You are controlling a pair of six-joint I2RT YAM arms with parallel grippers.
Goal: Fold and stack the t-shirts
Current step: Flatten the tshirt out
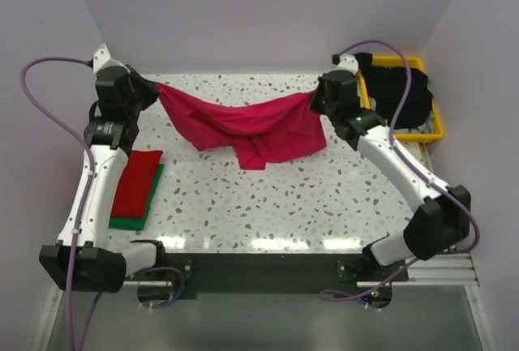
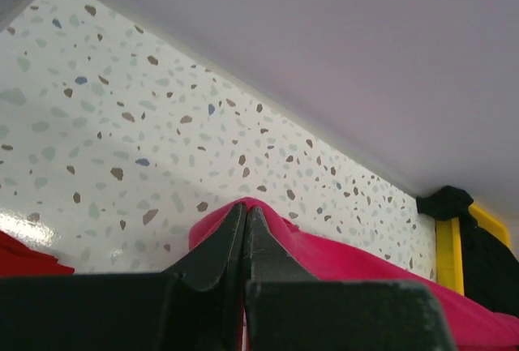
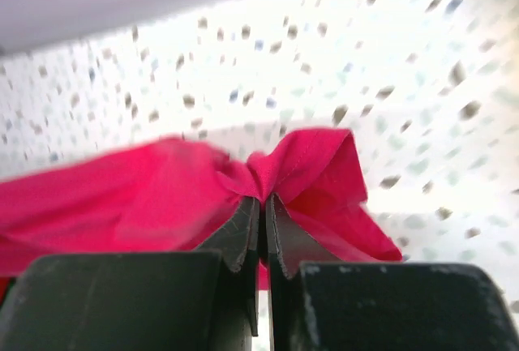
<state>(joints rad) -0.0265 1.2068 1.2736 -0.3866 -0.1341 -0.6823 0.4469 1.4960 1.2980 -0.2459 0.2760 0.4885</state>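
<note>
The magenta-pink t-shirt (image 1: 247,126) hangs stretched between both grippers above the far half of the table, its middle sagging down. My left gripper (image 1: 154,90) is shut on its left corner; the left wrist view shows the cloth (image 2: 357,266) pinched at the fingertips (image 2: 246,207). My right gripper (image 1: 316,98) is shut on its right corner, with cloth (image 3: 304,164) bunched at the tips (image 3: 263,199). A folded red t-shirt (image 1: 138,179) lies on a folded green t-shirt (image 1: 130,222) at the left. Black t-shirts (image 1: 397,92) fill the tray.
A yellow plastic tray (image 1: 439,128) stands at the far right corner and also shows in the left wrist view (image 2: 448,250). The speckled table (image 1: 276,205) runs to the back wall. Purple cables loop beside both arms.
</note>
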